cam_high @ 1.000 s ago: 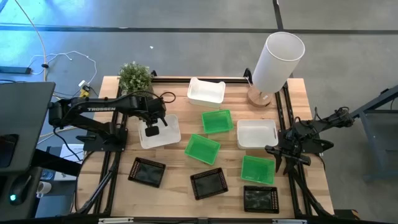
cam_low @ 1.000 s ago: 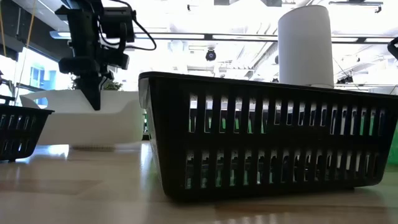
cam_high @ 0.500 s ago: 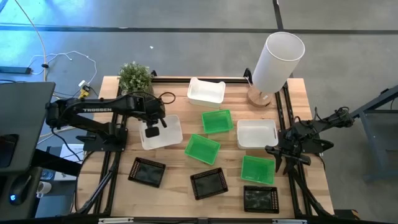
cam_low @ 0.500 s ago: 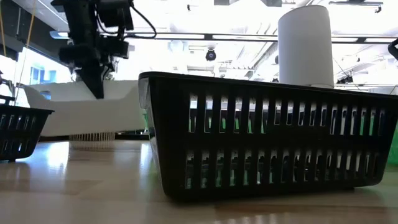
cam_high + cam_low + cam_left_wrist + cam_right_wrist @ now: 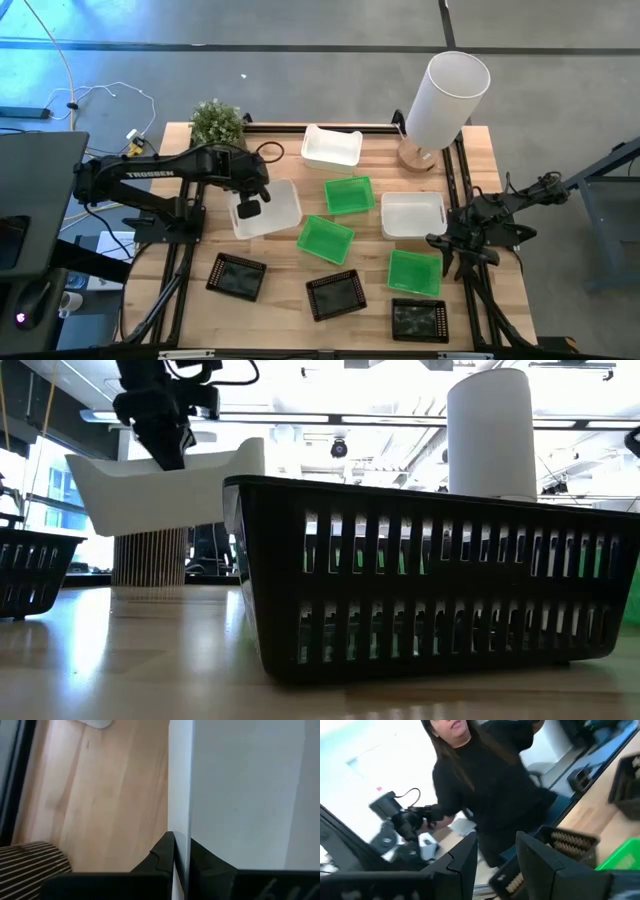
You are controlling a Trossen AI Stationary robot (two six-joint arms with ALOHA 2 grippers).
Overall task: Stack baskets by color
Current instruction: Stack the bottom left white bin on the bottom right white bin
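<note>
My left gripper (image 5: pixel 247 210) is shut on a white basket (image 5: pixel 272 208), held above the table's left half; the low view shows this basket (image 5: pixel 160 485) in the air under the gripper (image 5: pixel 167 452). Two more white baskets (image 5: pixel 332 147) (image 5: pixel 413 215), three green baskets (image 5: pixel 349 194) (image 5: pixel 325 239) (image 5: pixel 414 272) and three black baskets (image 5: pixel 236 276) (image 5: pixel 335 295) (image 5: pixel 419 320) rest on their bottoms on the table. My right gripper (image 5: pixel 452 256) waits open at the table's right edge, with nothing between its fingers (image 5: pixel 465 862). My left gripper pinches the white basket's wall (image 5: pixel 180 810) on the side toward the table's far edge, one finger inside the basket and one outside. The fingers (image 5: pixel 162 852) come from above, slanting down. The basket hangs clear of the table, slightly tilted.
A tall white cylinder (image 5: pixel 447 95) stands at the far right, and a small potted plant (image 5: pixel 217 122) at the far left corner. A black basket (image 5: pixel 430 580) fills the low view's foreground. A person (image 5: pixel 485 785) is in the room beyond the table.
My left gripper has risen, staying shut on the white basket's wall. The basket, which lay on the table a second ago, is now lifted clear and slightly tilted, and has shifted a little toward the table's right.
</note>
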